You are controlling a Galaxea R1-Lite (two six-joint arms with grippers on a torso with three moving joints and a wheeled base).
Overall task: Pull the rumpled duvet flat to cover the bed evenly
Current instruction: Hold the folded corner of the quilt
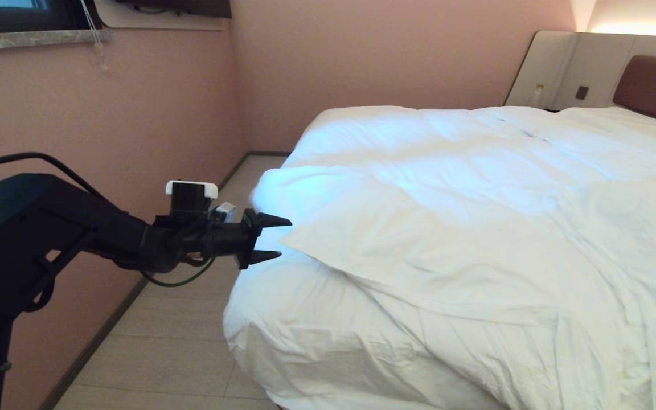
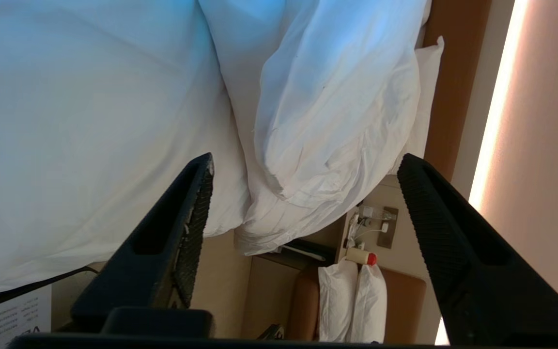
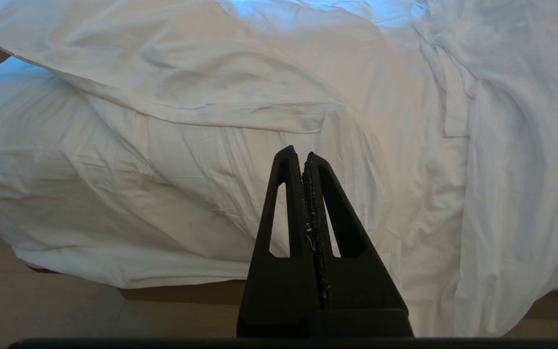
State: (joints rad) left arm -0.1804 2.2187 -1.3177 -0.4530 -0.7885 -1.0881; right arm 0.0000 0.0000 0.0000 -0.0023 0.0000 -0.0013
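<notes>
Pink-walled bedroom: the puffy white rumpled duvet (image 1: 447, 228) on the low bed (image 1: 655, 85) lay at three o'clock from the left gripper (image 1: 274, 239), jaws apart, empty; the right gripper (image 3: 306, 160) was pressed together.

A printed white card (image 2: 10, 317) is showing just below the duvet's (image 2: 66, 145) edge, carrying lines of small print, but none of it is reading clearly.
</notes>
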